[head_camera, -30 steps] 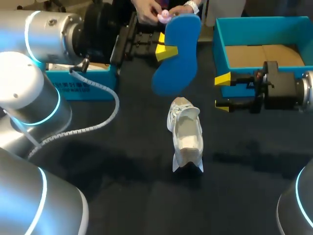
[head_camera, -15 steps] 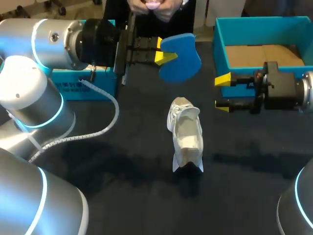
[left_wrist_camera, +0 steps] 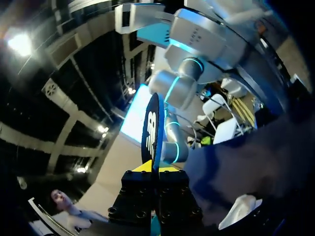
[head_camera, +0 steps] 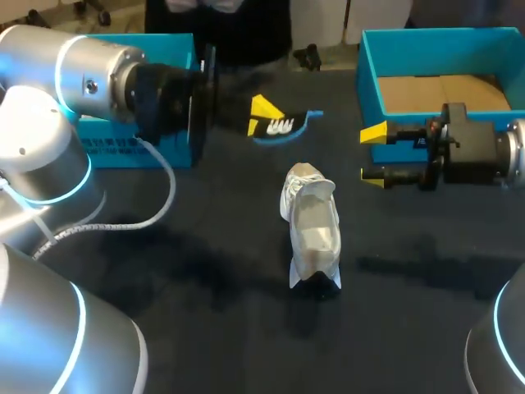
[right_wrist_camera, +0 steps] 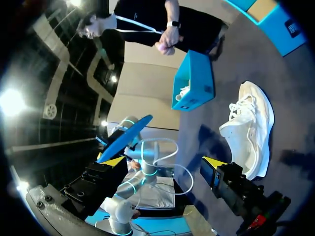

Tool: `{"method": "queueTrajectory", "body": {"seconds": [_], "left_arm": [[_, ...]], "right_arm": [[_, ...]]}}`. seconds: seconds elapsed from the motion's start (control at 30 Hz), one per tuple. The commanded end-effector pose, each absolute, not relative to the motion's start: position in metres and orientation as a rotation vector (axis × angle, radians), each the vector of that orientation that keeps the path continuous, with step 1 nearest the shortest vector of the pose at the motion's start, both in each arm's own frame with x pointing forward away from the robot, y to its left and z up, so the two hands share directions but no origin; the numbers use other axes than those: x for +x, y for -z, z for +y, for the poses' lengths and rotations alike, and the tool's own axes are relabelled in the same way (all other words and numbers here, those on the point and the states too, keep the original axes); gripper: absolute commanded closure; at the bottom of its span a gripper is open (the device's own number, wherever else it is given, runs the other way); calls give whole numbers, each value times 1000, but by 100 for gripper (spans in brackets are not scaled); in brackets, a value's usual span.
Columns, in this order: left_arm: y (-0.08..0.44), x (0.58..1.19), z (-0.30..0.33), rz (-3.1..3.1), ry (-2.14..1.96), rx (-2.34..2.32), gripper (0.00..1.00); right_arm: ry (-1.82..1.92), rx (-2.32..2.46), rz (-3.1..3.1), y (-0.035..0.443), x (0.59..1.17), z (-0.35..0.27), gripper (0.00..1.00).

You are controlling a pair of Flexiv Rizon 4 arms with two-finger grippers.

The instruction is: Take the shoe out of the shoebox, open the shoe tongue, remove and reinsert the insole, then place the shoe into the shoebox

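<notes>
A white shoe (head_camera: 312,227) lies on the dark table, its opening facing up. Beyond it my left gripper (head_camera: 264,116) is shut on the blue insole (head_camera: 283,128), which is turned edge-on above the table. In the left wrist view the insole (left_wrist_camera: 151,129) stands up thin between the shut yellow tips of my left gripper (left_wrist_camera: 156,168), with the shoe (left_wrist_camera: 241,210) off to one side. My right gripper (head_camera: 373,154) hangs open and empty to the right of the shoe, in front of the blue shoebox (head_camera: 371,78). Ahead of my right gripper (right_wrist_camera: 165,164) in its wrist view are the shoe (right_wrist_camera: 250,127) and the insole (right_wrist_camera: 126,137).
A second blue box (head_camera: 131,144) stands at the back left, behind my left arm; it shows as the blue box (right_wrist_camera: 194,87) beyond the shoe in the right wrist view. The shoebox floor is bare cardboard. Dark table surface spreads in front of the shoe.
My left gripper has turned the insole from flat-on to edge-on and brought it lower and nearer the shoe. A person's hands at the table's far edge have drawn back. The right arm stayed still.
</notes>
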State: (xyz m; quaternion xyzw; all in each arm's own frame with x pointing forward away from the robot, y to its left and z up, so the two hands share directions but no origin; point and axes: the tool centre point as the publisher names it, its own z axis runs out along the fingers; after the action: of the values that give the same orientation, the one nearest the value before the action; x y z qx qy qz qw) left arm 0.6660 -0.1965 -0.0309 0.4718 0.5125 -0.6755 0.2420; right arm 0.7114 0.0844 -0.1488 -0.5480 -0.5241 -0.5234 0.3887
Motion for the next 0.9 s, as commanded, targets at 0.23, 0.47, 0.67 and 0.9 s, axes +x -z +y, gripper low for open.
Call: {"method": "queueTrajectory", "body": {"seconds": [0.23, 0.47, 0.67, 0.9], "left_arm": [[64, 675, -194, 1206, 1539, 1484, 100], [82, 680, -193, 1061, 1423, 1518, 100], [100, 682, -192, 1073, 1362, 1506, 100], [121, 686, -193, 1087, 1251, 1484, 100]], "right_arm": [[1331, -1396, -1333, 149, 712, 86, 0], [1331, -1396, -1333, 149, 712, 86, 0], [1331, -1396, -1333, 149, 712, 86, 0], [1331, -1396, -1333, 149, 712, 86, 0]]}}
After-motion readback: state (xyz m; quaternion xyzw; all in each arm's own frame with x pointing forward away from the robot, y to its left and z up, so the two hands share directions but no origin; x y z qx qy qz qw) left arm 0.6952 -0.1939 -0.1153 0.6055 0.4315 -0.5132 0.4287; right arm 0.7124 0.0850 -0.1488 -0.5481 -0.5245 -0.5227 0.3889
